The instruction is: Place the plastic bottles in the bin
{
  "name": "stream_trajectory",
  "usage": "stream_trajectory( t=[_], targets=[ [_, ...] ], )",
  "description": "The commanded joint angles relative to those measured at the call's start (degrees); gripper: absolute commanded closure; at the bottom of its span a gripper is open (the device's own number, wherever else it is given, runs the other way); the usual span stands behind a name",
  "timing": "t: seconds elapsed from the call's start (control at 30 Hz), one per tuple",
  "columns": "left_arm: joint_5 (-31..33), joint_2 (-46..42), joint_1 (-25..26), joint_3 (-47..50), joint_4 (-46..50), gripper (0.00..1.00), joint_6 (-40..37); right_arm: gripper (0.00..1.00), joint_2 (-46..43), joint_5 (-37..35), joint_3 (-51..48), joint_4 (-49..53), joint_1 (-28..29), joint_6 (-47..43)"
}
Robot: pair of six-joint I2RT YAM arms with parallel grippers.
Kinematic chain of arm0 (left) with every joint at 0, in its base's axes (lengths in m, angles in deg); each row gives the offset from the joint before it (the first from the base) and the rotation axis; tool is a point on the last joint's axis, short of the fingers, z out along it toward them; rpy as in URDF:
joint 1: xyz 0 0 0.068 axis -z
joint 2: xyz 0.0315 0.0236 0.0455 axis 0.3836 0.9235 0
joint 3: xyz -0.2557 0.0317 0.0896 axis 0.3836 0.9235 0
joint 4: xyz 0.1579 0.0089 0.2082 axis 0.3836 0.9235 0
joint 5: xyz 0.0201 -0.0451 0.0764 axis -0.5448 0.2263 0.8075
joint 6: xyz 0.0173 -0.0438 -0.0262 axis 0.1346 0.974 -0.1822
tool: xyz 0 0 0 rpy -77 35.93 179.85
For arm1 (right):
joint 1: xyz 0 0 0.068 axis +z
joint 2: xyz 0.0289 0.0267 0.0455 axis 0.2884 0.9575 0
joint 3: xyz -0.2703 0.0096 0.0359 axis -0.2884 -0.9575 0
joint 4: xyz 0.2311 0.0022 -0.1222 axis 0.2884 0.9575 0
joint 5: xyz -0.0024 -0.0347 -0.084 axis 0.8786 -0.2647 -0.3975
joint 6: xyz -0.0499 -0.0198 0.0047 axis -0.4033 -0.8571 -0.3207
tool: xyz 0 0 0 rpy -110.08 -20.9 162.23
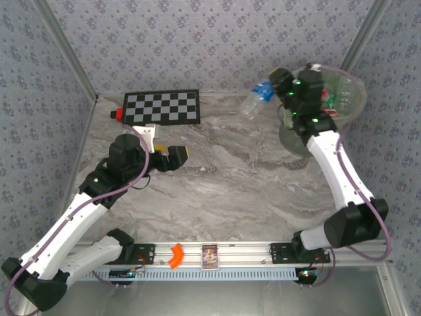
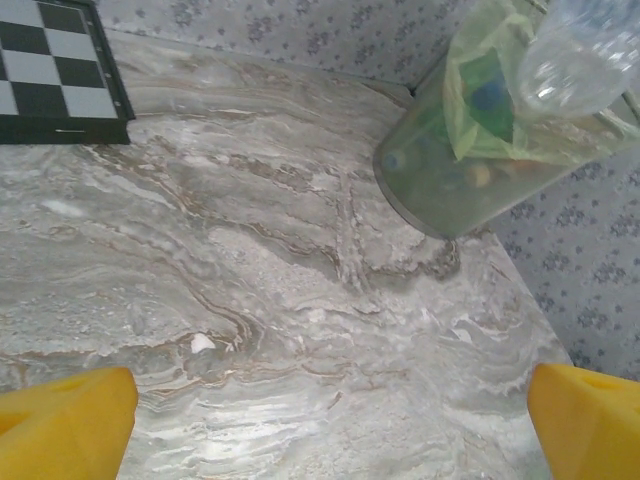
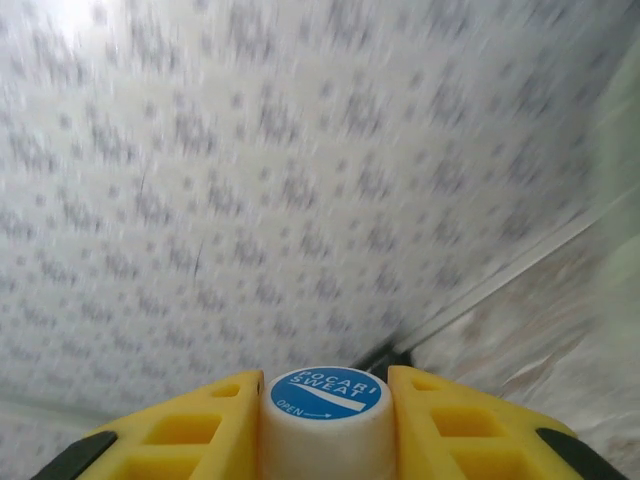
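Seen from the top camera, the right gripper (image 1: 276, 84) is up at about 1 o'clock on the marble-patterned table (image 1: 223, 191), clamped on the cap end of a clear Pocari Sweat bottle (image 1: 256, 99) with a blue label. The bottle hangs tilted in the air, just off the 9 o'clock side of the bin (image 1: 345, 99). In the right wrist view, the yellow fingers (image 3: 190, 430) press against both sides of the bottle's white cap (image 3: 325, 400), whose blue top reads POCARI SWEAT. The pale-green bin stands at the table's 2 o'clock corner, and green and blue shapes show through its wall (image 2: 440, 190) in the left wrist view. The left gripper (image 1: 174, 157) sits at about 10 o'clock, below the checkerboard (image 1: 162, 106). Its jaws are spread wide over bare table with nothing between them.
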Motion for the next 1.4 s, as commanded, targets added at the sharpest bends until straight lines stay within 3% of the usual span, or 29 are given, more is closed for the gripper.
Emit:
stream_trajectory(
  t=[0.0,0.23,0.4,0.7,1.0,1.07,1.13,1.23,1.37],
  targets=[
    [0.15,0.94,1.83,-2.72,-2.70,0.00,-1.38,0.67,-3.75,0.63,4.23,8.63,-5.74,-4.75],
    [1.88,3.53,5.32,-4.47,-2.82,0.00,-2.57,0.67,-4.21,4.37,8.33,13.27,-19.94,-5.64],
    [2.77,4.32,6.75,-5.33,-2.69,0.00,-3.35,0.67,-0.06,6.16,11.34,13.42,-25.15,-5.07],
    [5.55,6.09,11.89,-8.89,-0.27,0.00,-6.96,0.67,11.62,6.97,19.25,13.50,-26.47,-3.17],
    [6.84,5.71,12.58,-9.42,0.57,0.00,-7.36,0.65,21.76,6.45,27.36,15.78,-24.04,-3.13],
    [6.90,5.46,12.68,-9.30,0.73,0.00,-7.19,0.58,24.51,6.28,31.44,19.30,-23.14,-4.51],
    [7.10,5.12,12.72,-9.24,0.99,0.00,-7.19,0.39,26.89,6.32,35.81,24.46,-22.84,-5.79],
    [7.80,4.36,12.67,-8.64,1.23,0.00,-7.51,0.23,26.54,4.98,37.80,27.15,-22.67,-8.22],
    [8.16,3.91,12.68,-8.10,0.64,0.00,-8.12,0.21,22.98,2.53,35.95,25.73,-22.71,-10.34]
  ],
)
